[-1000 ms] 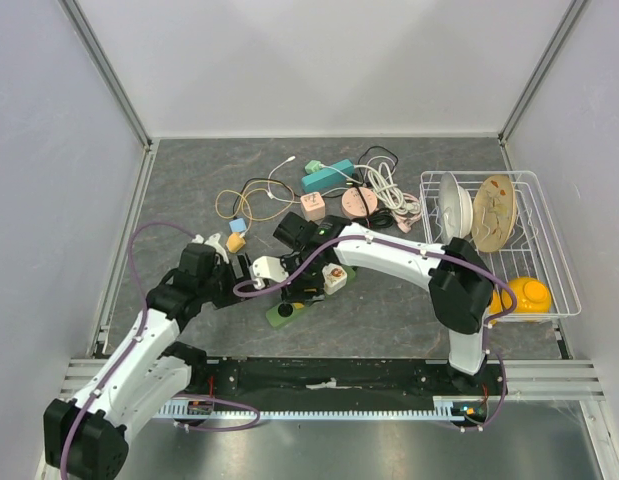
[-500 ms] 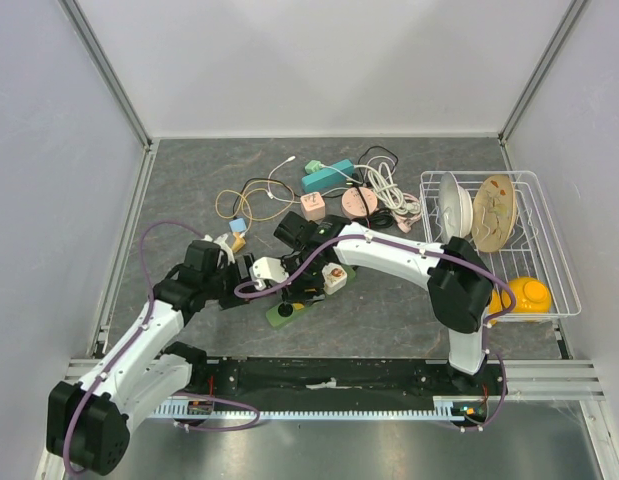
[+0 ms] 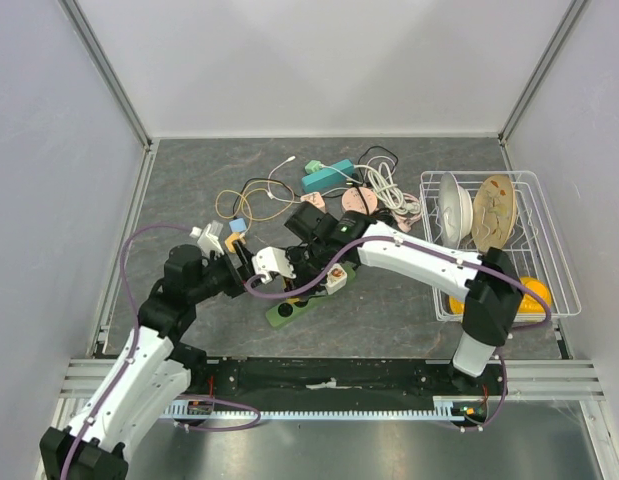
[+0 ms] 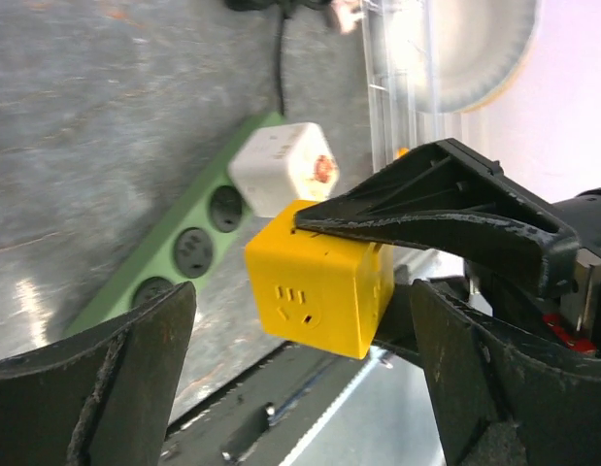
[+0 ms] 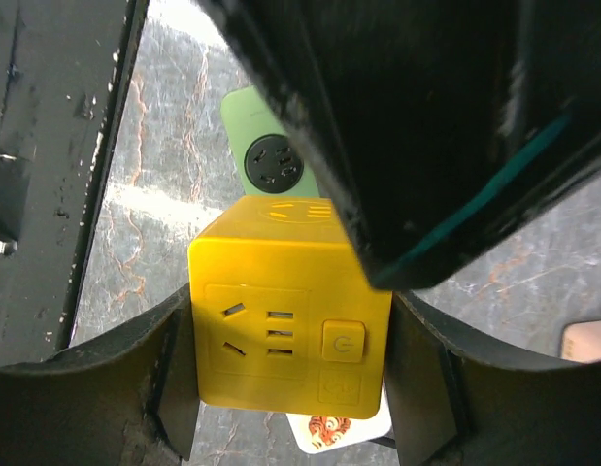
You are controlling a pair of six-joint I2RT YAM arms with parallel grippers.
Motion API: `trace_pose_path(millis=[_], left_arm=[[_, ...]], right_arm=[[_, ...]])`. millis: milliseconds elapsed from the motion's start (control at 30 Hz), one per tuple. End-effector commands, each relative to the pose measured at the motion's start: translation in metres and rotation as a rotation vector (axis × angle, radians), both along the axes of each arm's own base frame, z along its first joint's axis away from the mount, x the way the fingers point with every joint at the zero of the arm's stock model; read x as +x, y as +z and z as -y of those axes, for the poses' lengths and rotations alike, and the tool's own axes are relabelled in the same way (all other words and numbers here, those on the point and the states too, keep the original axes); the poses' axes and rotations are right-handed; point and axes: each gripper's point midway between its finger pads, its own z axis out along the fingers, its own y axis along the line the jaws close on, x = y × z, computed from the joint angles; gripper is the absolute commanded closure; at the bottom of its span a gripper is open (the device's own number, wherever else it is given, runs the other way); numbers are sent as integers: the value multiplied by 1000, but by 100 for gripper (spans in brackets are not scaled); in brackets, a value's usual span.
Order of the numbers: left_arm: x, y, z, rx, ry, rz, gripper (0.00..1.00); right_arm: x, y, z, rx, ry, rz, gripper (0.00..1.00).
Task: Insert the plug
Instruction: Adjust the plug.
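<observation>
While the left arm pulled its elbow back toward the near-left corner, the left gripper [image 4: 305, 320] eased a shade wider and stood fully spread, one finger on each side of the yellow cube plug [image 4: 319, 291] and touching neither face. That left the plug wholly with the right gripper [image 5: 292, 354], whose fingers pressed its two side faces. To my eye the handover was still to come and the left gripper was about to close on the plug and take it. Below and just beyond the held plug lay the green power strip [image 4: 183, 254] on the desk, with open sockets showing and a white cube adapter [image 4: 283, 167] already seated further along. The plug looked not yet in any socket. The right arm reached long and low, its elbow swung out toward the wire rack [image 3: 479, 173] and its wrist tipped down over the strip. The left forearm pointed in from the opposite side.
</observation>
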Motion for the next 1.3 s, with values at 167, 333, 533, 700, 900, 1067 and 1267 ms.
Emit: trace_pose_path(millis=[167, 333, 533, 700, 900, 1067, 1267], left_arm=[[-9, 29, 36, -193, -217, 13, 2], [-17, 30, 43, -226, -303, -5, 2], [-28, 24, 48, -254, -377, -49, 7], [-28, 24, 50, -277, -386, -39, 14], [-24, 33, 54, -324, -386, -16, 17], [-25, 34, 55, -347, -392, -19, 21], [-31, 35, 55, -358, -412, -19, 52]], right_arm=[[-8, 54, -10, 195, 21, 26, 100], [-5, 63, -10, 233, 12, 30, 100], [0, 68, -9, 260, -6, 28, 100], [-1, 71, -11, 286, -2, 10, 100], [-5, 69, -13, 293, 2, -15, 100], [-6, 71, -14, 305, 0, -22, 100], [0, 63, -13, 292, -37, -27, 100]])
